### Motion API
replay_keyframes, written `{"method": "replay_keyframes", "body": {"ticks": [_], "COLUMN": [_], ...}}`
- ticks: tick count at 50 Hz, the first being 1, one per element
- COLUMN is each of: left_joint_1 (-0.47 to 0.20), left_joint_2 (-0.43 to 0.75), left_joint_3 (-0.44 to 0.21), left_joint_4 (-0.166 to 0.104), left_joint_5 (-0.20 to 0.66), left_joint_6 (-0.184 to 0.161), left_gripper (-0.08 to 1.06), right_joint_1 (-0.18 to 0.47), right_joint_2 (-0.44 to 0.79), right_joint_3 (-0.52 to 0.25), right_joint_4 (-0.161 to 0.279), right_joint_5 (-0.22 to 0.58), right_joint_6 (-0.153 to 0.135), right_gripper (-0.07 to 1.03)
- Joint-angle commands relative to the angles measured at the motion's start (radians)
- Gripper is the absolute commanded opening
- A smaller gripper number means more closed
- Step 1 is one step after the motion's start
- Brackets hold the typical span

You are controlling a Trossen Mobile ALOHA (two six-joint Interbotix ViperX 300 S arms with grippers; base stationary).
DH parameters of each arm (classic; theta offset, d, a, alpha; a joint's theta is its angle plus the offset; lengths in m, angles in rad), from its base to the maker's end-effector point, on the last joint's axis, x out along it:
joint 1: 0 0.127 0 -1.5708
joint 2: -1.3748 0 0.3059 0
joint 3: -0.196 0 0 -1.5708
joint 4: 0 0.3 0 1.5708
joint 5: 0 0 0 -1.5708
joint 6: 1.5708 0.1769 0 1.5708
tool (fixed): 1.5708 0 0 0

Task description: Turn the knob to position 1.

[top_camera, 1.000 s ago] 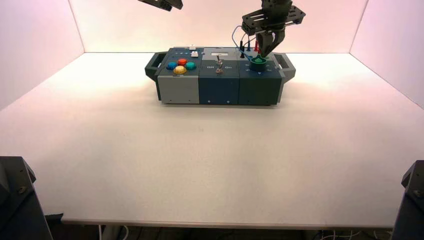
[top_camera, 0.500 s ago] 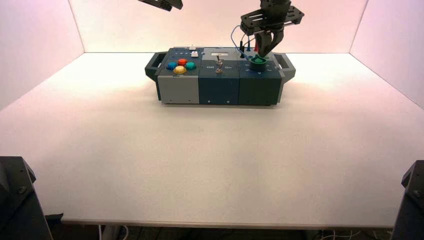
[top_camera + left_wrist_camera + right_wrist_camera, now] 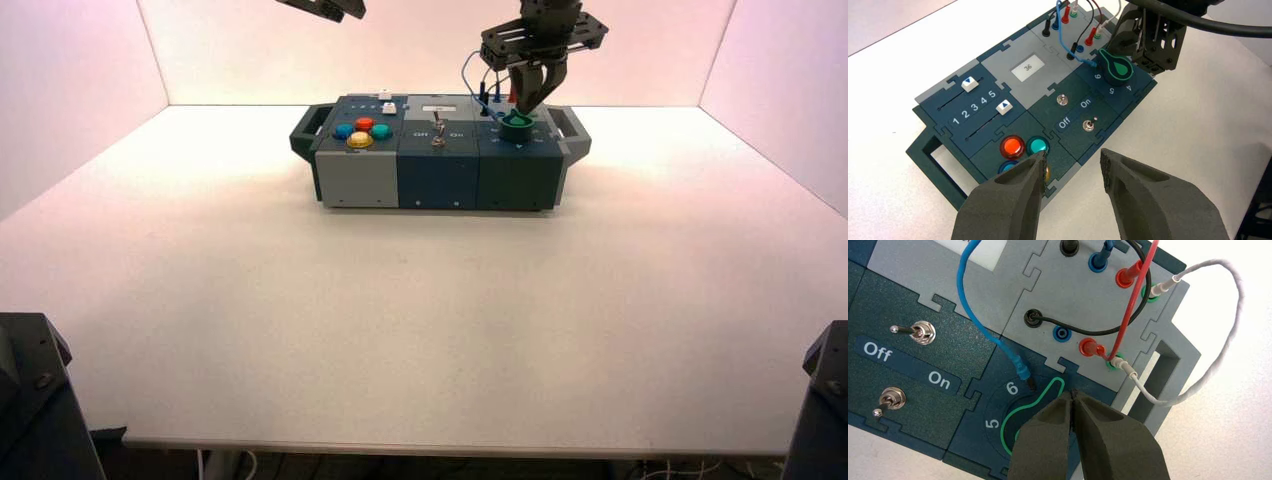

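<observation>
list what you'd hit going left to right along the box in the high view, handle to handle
Left handle → blue button → red button → teal-green button → metal toggle switches → green knob → right handle

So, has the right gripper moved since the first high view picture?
Yes, slightly: the right gripper sits a touch farther left, away from the box's right handle.
</observation>
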Motion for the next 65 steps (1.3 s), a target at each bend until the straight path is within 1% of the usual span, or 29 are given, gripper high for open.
{"method": "replay_keyframes", "body": {"ticks": [1,29,38,52,65], "left_joint_1": [-0.005,-0.005,-0.005,-0.005,-0.005], "left_joint_2": [-0.021,-0.021,-0.020,-0.021,-0.018], "left_joint_3": [-0.011,-0.011,-0.009,-0.009,-0.011], "left_joint_4": [-0.006,-0.006,-0.006,-0.006,-0.006], "left_joint_5": [-0.003,-0.003,-0.003,-0.003,-0.003], "left_joint_6": [0.008,0.008,0.008,0.008,0.008], "left_gripper": [0.58,0.58,0.58,0.58,0.58], "right_joint_1": [0.005,0.005,0.005,0.002,0.002], "right_joint_2": [-0.041,-0.040,-0.040,-0.043,-0.075], "right_joint_3": [-0.031,-0.037,-0.040,-0.034,-0.023], "right_joint_4": [0.006,0.008,0.015,-0.006,-0.026], "right_joint_5": [-0.005,-0.005,-0.005,0.017,0.060], "right_joint_6": [-0.002,-0.002,-0.002,-0.002,-0.002], "right_gripper": [-0.02,-0.02,-0.02,-0.02,-0.02]}}
